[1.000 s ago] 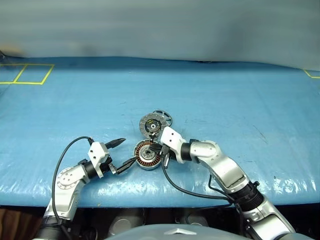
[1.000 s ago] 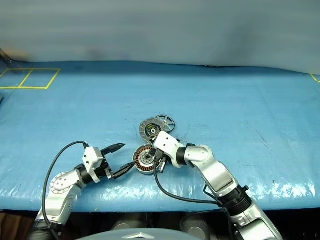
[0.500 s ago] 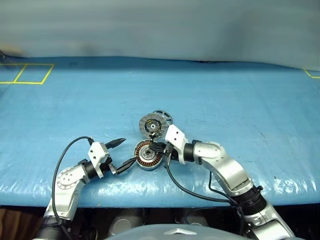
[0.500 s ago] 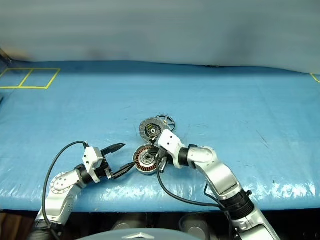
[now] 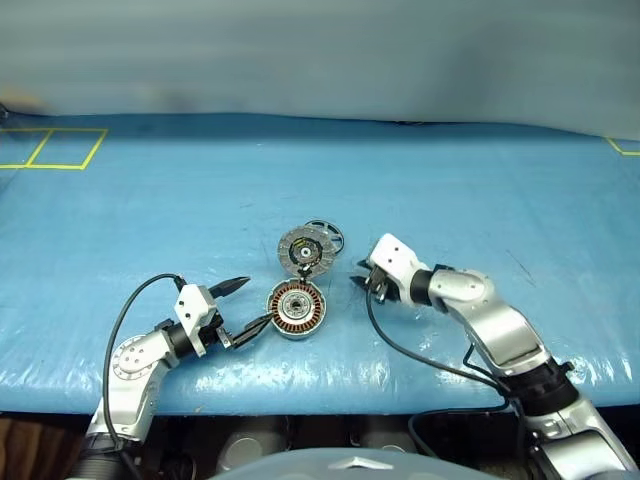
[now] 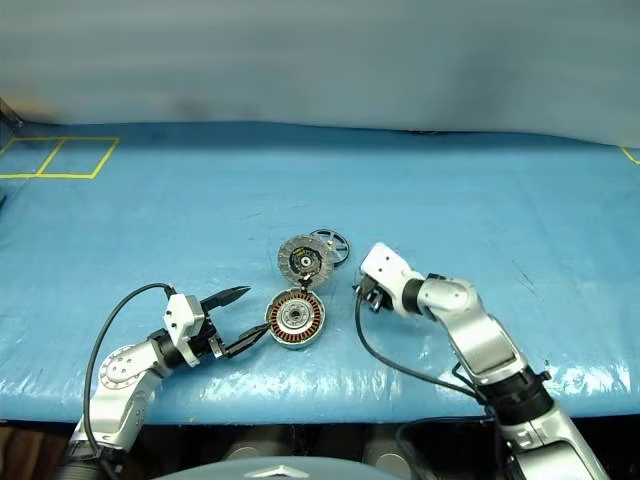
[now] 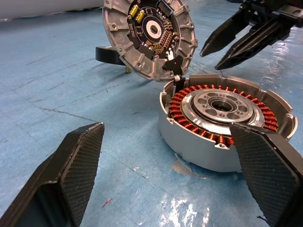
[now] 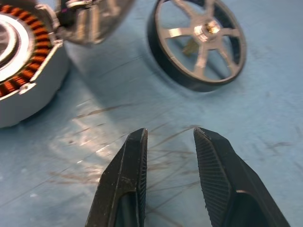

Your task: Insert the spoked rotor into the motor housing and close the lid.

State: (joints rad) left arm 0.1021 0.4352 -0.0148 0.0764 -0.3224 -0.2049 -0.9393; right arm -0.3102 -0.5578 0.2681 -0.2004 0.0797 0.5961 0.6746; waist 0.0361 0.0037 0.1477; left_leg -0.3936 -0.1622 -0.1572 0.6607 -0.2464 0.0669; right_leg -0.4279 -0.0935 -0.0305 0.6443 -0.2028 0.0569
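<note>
The left gripper has stayed spread wide beside the motor housing. The right gripper has pulled away from the housing, fingers now slightly apart, empty. The lid stands open; behind it lies the spoked rotor on the table.

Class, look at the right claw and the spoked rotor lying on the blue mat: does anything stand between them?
Nothing visible does. In the right wrist view the right claw, its fingers parted, points over bare blue mat toward the spoked rotor. The raised lid and the motor housing sit off to one side.
</note>
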